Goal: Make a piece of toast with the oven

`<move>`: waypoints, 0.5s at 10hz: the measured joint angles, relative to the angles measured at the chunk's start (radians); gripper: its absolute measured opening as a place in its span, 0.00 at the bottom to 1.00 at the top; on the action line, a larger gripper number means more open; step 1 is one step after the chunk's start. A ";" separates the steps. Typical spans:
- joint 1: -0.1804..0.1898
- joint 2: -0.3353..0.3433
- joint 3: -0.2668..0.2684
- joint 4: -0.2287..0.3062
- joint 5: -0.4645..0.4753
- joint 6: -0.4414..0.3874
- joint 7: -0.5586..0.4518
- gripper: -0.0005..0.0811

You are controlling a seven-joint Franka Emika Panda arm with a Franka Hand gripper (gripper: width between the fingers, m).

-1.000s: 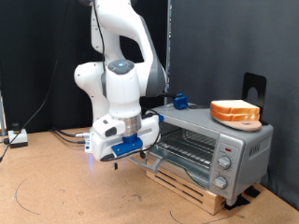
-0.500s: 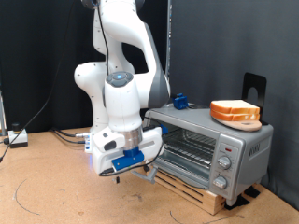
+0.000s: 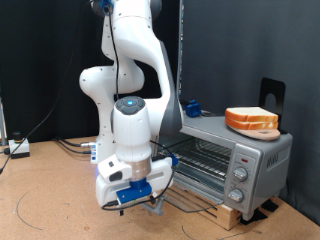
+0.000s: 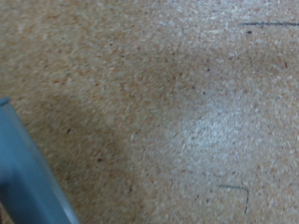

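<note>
The pincer (image 3: 137, 196) has sunk lower toward the table (image 3: 50, 200), drawing the oven (image 3: 225, 160) door down; its grip is open; the piece of toast (image 3: 251, 120) sits atop the oven, untouched.

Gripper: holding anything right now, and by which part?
Nothing; it is open. The gripper is low in front of the oven at its door handle. The wrist view shows board and a grey object at the lower left. Both toast slices sit on the oven's top.
</note>
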 joint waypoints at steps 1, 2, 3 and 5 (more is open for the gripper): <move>0.004 0.023 -0.003 0.009 -0.017 0.007 0.024 0.99; 0.013 0.038 -0.014 0.011 -0.056 0.010 0.067 0.99; 0.018 0.044 -0.029 0.008 -0.086 -0.003 0.105 0.99; 0.016 0.040 -0.062 -0.009 -0.125 -0.006 0.113 0.99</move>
